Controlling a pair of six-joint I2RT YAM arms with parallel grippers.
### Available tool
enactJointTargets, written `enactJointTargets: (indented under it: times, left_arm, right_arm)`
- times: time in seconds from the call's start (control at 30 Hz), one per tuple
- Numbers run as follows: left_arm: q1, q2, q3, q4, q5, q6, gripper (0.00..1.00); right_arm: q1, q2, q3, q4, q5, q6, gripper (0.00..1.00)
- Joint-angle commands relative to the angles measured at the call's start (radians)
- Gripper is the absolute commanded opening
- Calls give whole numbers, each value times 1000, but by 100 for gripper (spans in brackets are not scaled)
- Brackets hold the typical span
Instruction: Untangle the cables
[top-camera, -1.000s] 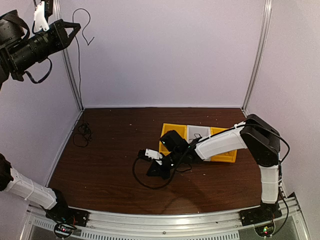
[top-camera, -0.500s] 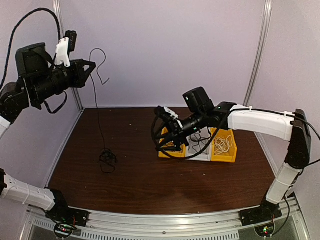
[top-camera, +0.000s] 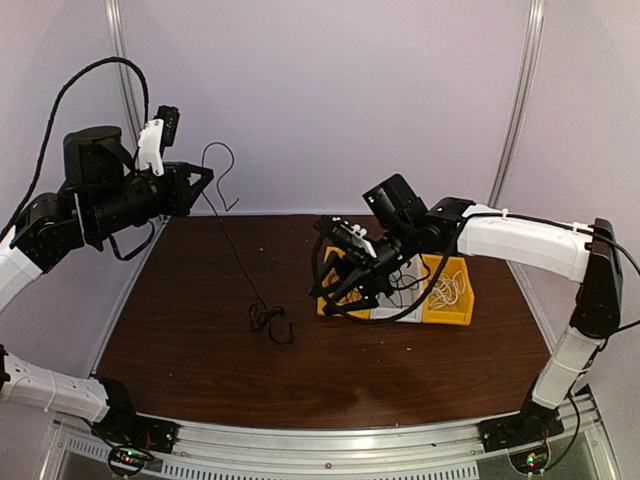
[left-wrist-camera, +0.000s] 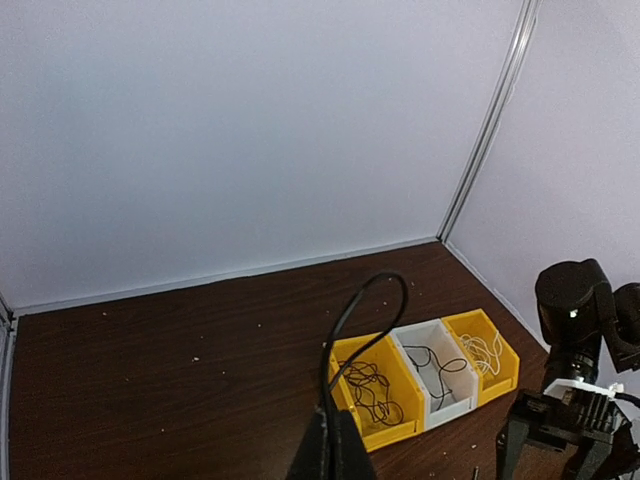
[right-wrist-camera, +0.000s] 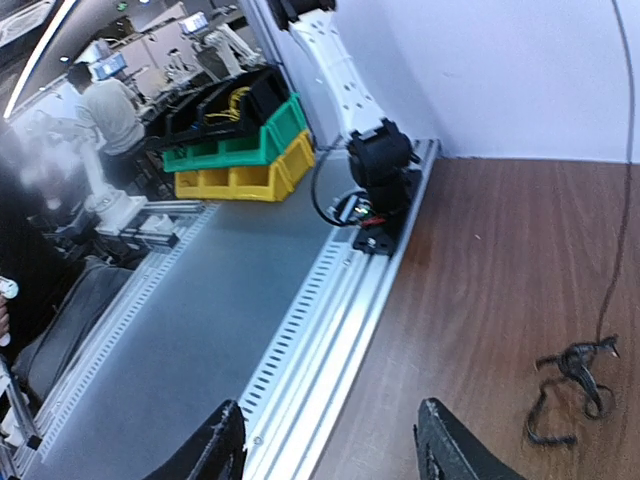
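Observation:
A thin black cable hangs from my left gripper, which is shut on it high above the table's left side. Its short free end curls up beyond the fingers. The lower end hangs in a small knotted tangle above the brown table; the right wrist view shows the same tangle. My right gripper hovers open by the left end of the bins, with nothing between its fingers. In the left wrist view my left gripper pinches the cable at the bottom edge.
Three bins stand in a row at the centre right: a yellow bin with tangled black cables, a white bin with one black cable, and a yellow bin with a white cable. A thick black lead loops around my right wrist.
My left arm has come down and moved right, swinging the cable's tangle through the air towards the middle. My right gripper has risen from the table to beside the bins and opened.

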Motion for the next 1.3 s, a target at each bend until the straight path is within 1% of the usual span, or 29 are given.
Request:
enactJointTargets:
  times: [0.0,0.07,0.13,0.23,0.33,0.47,0.77,1.0,1.1,1.17,1.2,1.23,1.27]
  left_arm:
    - [2,-65,-126,87,-3,-74,0]
    - [1,-89,-179,98,-20,-95,0]
    - [1,-104,-218,96,-33,-108,0]
    - [1,-127,-265,95,-44,-133,0]
    - [1,-150,-306,96,-51,-162,0]
    - [1,-173,-347,102,-43,-190,0]
    - [1,-207,-361,102,-25,-200,0]
    - [1,-212,-357,101,-8,-211,0]
    - [1,-204,-338,102,-6,-202,0]
    - [1,-199,-318,97,-9,-194,0]
    - [1,-197,-306,94,-9,-188,0]
    - [1,-195,-291,89,-12,-183,0]
    - [2,-192,-268,81,-18,-171,0]
  right_arm:
    - [9,58,-45,155,298,64,58]
    - [17,87,-55,215,430,92,57]
    - [23,130,-32,224,542,91,55]
    - [37,210,25,201,653,59,52]
    - [55,277,50,231,747,53,51]
    - [81,366,87,280,797,81,54]
    - [136,552,294,275,930,99,57]
    - [139,670,403,254,904,115,56]
    - [141,705,433,240,907,116,49]
    - [141,714,431,242,912,118,39]
    - [140,717,427,245,912,120,30]
    - [140,719,423,243,912,120,15]
    - [140,719,417,242,909,122,4]
